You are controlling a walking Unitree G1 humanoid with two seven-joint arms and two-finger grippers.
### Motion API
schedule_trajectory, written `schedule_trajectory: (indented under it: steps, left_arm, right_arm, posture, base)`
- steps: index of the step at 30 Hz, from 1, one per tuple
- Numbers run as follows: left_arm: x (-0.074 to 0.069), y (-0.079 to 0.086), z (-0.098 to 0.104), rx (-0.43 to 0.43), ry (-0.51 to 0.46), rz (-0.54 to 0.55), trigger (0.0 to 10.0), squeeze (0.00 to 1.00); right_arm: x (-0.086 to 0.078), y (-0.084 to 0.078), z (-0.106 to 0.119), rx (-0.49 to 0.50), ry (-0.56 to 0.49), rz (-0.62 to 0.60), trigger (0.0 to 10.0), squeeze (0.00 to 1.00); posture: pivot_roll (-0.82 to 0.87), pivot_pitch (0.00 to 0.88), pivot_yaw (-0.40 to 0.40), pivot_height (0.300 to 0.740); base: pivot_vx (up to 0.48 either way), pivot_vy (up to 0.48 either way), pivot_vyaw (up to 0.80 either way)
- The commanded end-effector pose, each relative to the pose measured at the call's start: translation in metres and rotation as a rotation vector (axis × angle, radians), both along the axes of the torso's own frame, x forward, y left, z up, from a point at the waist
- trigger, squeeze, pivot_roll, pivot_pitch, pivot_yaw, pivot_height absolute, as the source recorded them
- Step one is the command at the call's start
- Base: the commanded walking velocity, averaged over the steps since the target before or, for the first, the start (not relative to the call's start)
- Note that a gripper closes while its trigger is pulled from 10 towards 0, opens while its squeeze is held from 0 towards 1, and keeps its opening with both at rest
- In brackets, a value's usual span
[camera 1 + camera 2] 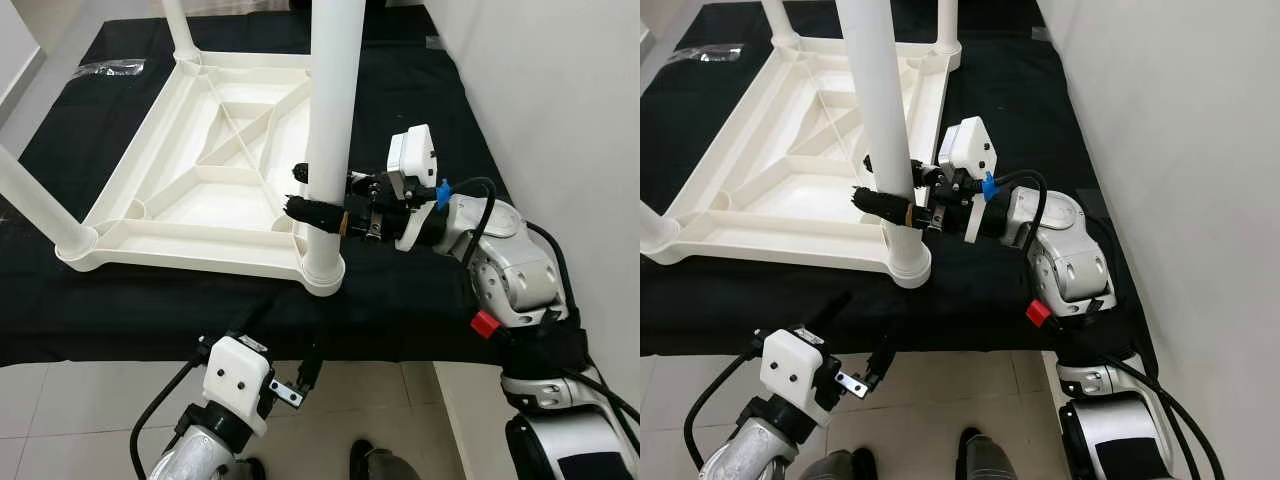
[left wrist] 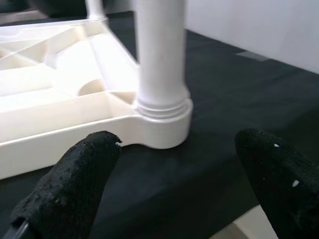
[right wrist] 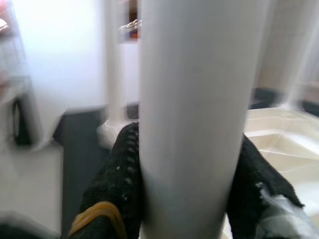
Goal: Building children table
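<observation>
A white plastic children's table top (image 1: 150, 212) lies upside down on a black cloth. White legs stand in its corner sockets. My right gripper (image 1: 302, 192) is shut on the near right leg (image 1: 330, 110), a little above its socket (image 1: 322, 268); its fingers (image 3: 117, 174) hug the leg (image 3: 197, 114) on both sides. My left gripper (image 1: 268, 352) hangs low before the cloth's front edge, open and empty; its fingers (image 2: 75, 184) point at that same socket (image 2: 162, 117) from a short way off.
The black cloth (image 1: 420, 300) covers a low platform that ends at a tiled floor (image 1: 90, 400) in front. A white wall (image 1: 560, 90) runs close along the right. A clear plastic bag (image 1: 108, 68) lies at the far left of the cloth.
</observation>
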State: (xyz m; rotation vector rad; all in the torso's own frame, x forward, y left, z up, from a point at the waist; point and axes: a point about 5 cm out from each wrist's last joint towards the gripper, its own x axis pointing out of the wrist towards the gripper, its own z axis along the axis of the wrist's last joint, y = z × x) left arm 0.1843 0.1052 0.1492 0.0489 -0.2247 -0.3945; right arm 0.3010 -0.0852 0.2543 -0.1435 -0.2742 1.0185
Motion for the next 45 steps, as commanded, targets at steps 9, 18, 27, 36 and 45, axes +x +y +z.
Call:
schedule_trajectory:
  steps: [9, 18, 27, 36, 45]
  left_arm:
    - [0.002, 0.002, -0.006, 0.018, 0.025, -0.013, 10.0, 0.0]
    - [0.004, 0.002, -0.004, 0.02, 0.016, 0.004, 10.0, 0.0]
    - [0.006, 0.0, -0.003, 0.019, 0.013, 0.0, 10.0, 0.0]
    - [0.008, -0.001, -0.002, 0.016, 0.008, 0.003, 10.0, 0.0]
    - [0.006, -0.001, -0.002, 0.016, 0.008, 0.004, 10.0, 0.0]
  right_arm:
    - [0.017, -0.009, -0.059, -0.121, 0.291, -0.565, 0.0, 0.0]
    - [0.03, 0.005, -0.02, 0.0, 0.166, -0.354, 10.0, 1.0]
    - [0.029, 0.002, 0.023, 0.007, -0.028, 0.039, 10.0, 1.0]
    - [0.037, -0.007, 0.036, -0.084, -0.06, 0.298, 10.0, 0.0]
    - [0.041, -0.015, 0.05, -0.073, -0.061, 0.456, 0.0, 0.0]
  posture:
    - [0.04, 0.255, -0.022, 0.74]
    - [0.05, 0.262, -0.025, 0.74]
    - [0.06, 0.261, -0.028, 0.74]
    - [0.07, 0.264, -0.034, 0.74]
    - [0.08, 0.273, -0.036, 0.74]
  base:
    - [0.0, 0.0, 0.0]
    - [0.0, 0.0, 0.0]
    - [0.0, 0.0, 0.0]
    - [0.0, 0.0, 0.0]
    - [0.0, 0.0, 0.0]
